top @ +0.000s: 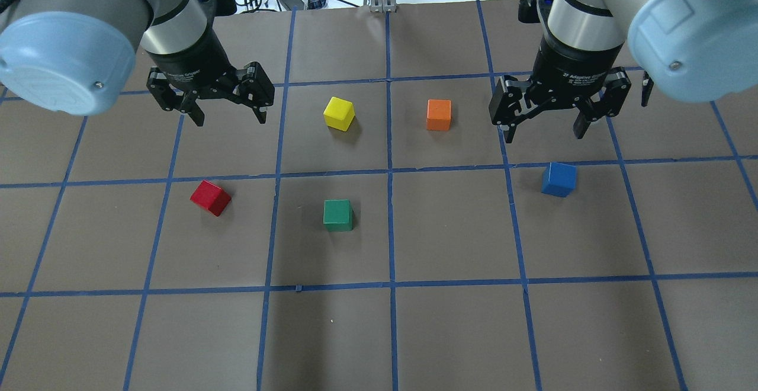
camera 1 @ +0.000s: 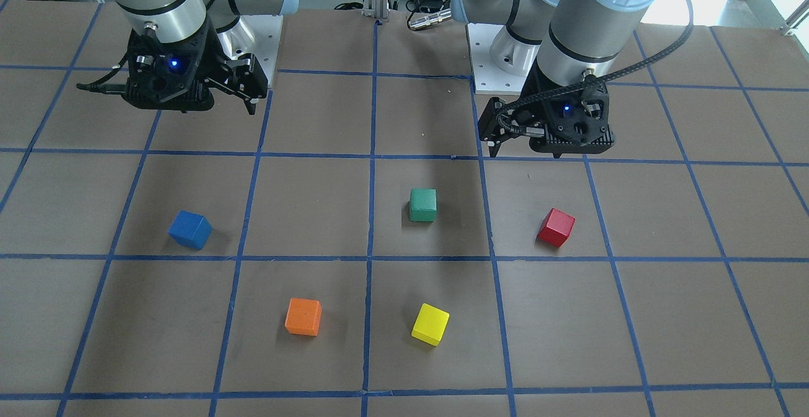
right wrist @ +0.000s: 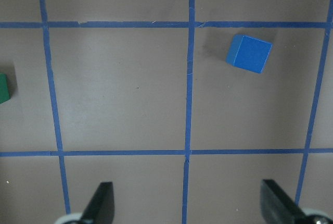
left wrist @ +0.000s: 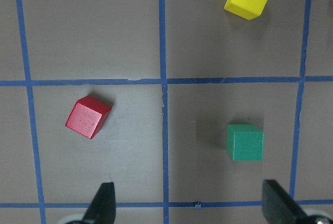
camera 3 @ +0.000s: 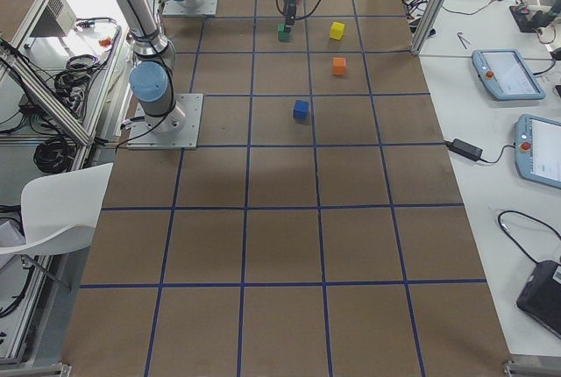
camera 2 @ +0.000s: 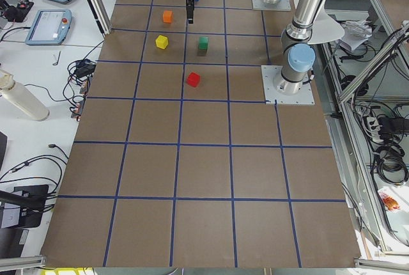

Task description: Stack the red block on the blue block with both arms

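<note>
So the red block [top: 211, 197] sits on the robot's left side of the counter [top: 450, 332], and the left tool [top: 230, 119] hangs raised close by, spread wide and holding nothing, so it's clearly the nearer one. In its wrist view the block lies left of the gap, twisted against the grid lines [left wrist: 163, 36]. It's a small matte cube, no long side. The blue block [top: 558, 179] rests well apart, near the right tool [top: 545, 135], which is also spread and empty.
</note>
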Controlling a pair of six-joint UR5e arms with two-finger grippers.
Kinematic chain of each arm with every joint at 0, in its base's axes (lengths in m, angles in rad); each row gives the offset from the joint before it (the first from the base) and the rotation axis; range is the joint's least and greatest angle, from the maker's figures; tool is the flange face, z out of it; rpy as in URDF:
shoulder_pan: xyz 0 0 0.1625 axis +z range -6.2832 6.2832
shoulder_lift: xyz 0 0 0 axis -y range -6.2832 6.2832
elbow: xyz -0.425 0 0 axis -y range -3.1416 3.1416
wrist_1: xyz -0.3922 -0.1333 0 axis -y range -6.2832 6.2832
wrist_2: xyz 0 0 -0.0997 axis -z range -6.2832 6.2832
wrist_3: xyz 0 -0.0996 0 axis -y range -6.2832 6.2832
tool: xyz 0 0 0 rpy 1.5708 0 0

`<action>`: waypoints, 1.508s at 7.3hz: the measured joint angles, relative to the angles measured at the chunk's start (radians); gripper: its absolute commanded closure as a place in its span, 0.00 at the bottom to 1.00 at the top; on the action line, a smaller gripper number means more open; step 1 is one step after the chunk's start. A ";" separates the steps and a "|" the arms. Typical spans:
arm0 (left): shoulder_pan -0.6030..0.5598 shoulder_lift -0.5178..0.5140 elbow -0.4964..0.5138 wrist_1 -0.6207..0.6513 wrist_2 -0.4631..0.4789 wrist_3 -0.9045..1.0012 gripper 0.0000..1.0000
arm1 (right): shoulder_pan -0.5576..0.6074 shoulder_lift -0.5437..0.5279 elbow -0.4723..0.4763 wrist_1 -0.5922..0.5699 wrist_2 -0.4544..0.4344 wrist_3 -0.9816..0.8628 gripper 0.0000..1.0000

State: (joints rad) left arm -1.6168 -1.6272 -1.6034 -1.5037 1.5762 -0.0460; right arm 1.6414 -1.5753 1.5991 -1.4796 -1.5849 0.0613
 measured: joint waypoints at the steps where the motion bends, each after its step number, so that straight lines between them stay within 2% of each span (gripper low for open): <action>1: 0.000 0.006 -0.008 0.001 0.001 0.001 0.00 | 0.000 0.000 0.000 -0.001 0.001 0.000 0.00; 11: 0.000 0.000 -0.021 0.000 0.002 0.002 0.00 | 0.000 0.013 0.000 -0.012 -0.001 0.001 0.00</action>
State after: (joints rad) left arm -1.6168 -1.6273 -1.6244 -1.5042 1.5785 -0.0445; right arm 1.6414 -1.5624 1.5992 -1.4918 -1.5861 0.0627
